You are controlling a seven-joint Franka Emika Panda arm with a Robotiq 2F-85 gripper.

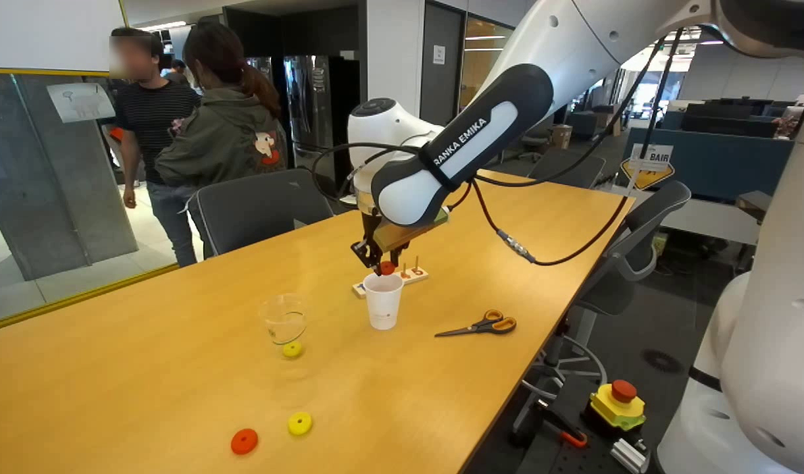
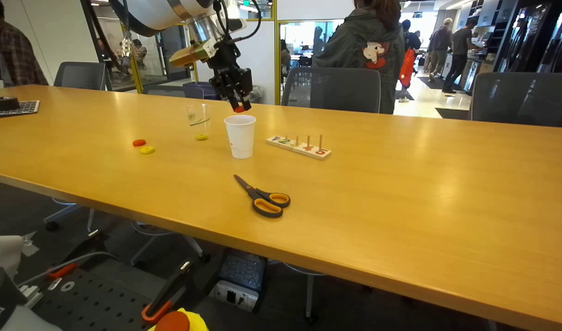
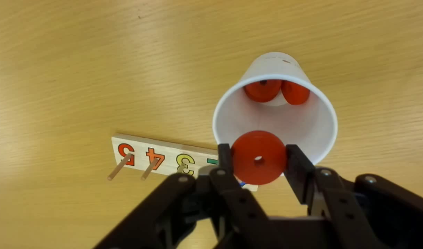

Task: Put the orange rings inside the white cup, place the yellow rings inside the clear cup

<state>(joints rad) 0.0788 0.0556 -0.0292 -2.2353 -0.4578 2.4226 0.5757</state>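
A wooden table, claw gripping an orange ring, white cup just below the claw, two more orange rings inside, clear cup and yellow rings farther from the claw.

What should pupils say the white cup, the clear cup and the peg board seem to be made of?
White cup: paper or plastic, matte; its wall is opaque, with a rounded rim.
Clear cup: probably smooth plastic, though glass is possible; the table shows through it.
Peg board: likely wood, dull finish; its edges look pale tan.
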